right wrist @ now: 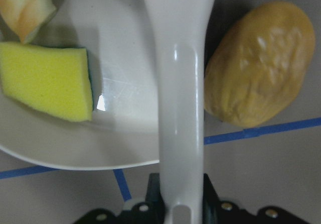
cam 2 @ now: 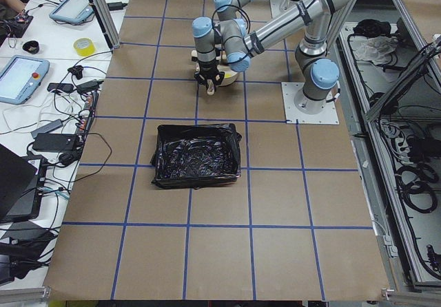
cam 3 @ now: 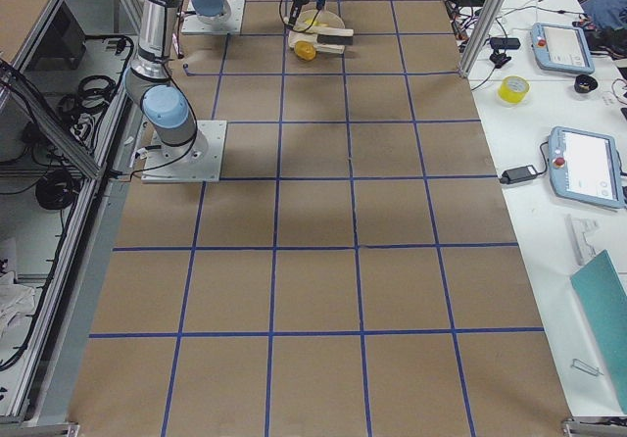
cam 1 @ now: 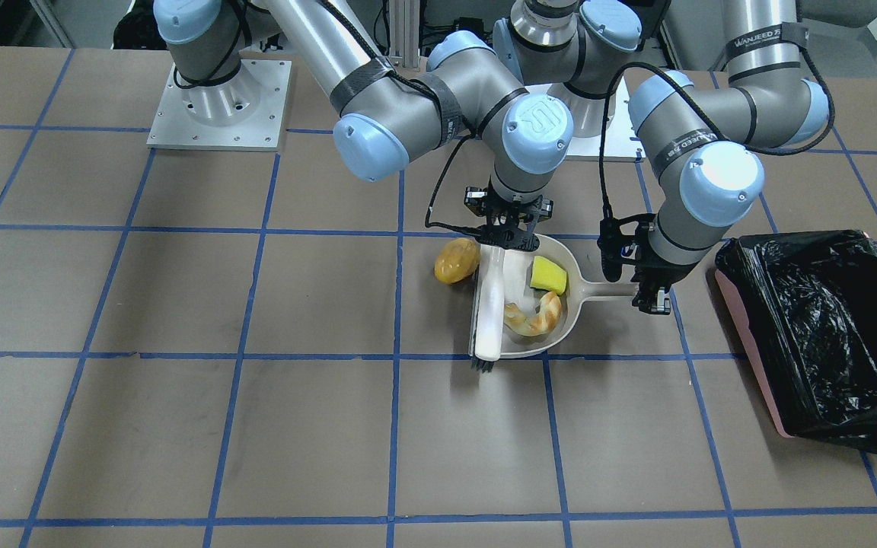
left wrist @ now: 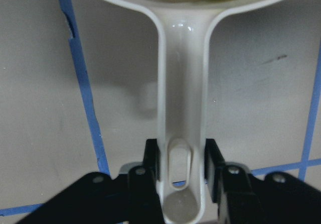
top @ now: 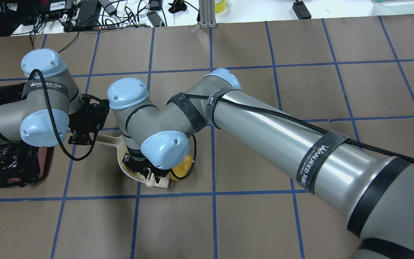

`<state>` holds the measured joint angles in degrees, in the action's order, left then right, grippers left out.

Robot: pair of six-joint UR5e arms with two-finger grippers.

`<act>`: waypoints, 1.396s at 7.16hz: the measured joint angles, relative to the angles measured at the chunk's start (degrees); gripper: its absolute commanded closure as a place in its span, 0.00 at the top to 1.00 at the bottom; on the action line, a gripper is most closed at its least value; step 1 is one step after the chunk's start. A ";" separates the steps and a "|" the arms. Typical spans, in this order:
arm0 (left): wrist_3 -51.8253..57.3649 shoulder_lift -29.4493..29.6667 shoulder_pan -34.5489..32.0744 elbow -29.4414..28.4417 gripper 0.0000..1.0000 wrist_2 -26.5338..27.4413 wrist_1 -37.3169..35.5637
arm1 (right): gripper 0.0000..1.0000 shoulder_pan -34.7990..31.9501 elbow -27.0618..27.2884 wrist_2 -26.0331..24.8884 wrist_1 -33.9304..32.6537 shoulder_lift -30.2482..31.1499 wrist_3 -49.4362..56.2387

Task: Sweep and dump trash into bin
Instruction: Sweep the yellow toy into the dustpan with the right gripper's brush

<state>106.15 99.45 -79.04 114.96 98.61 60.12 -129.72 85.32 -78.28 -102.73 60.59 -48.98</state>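
My left gripper (cam 1: 652, 293) is shut on the handle (left wrist: 181, 108) of the beige dustpan (cam 1: 572, 312), which is held up off the table. My right gripper (cam 1: 511, 237) is shut on a white brush (cam 1: 488, 304) that lies along the pan's open edge. The yellow wedge (cam 1: 548, 275) and the tan croissant piece (cam 1: 534, 316) lie inside the pan. The golden-brown potato lump (cam 1: 457, 260) sits on the table just outside the pan, against the far side of the brush (right wrist: 180, 83). The pink bin (cam 1: 743, 335) with its black bag (cam 1: 827, 327) stands beyond my left gripper.
The table is brown paper with a grid of blue tape lines (cam 1: 397, 426). The arm base plates (cam 1: 218, 103) stand at the robot's side of the table. Tablets, cables and tape rolls (cam 2: 84, 45) lie on a side bench beyond the table.
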 measured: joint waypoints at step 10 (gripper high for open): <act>0.79 -2.65 -0.09 2.98 0.01 1.22 0.00 | 0.00 -2.48 25.46 5.50 -0.54 17.90 -23.71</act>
<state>106.94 96.80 -79.13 117.95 99.83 60.12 -132.19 110.78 -72.79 -103.27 78.49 -72.70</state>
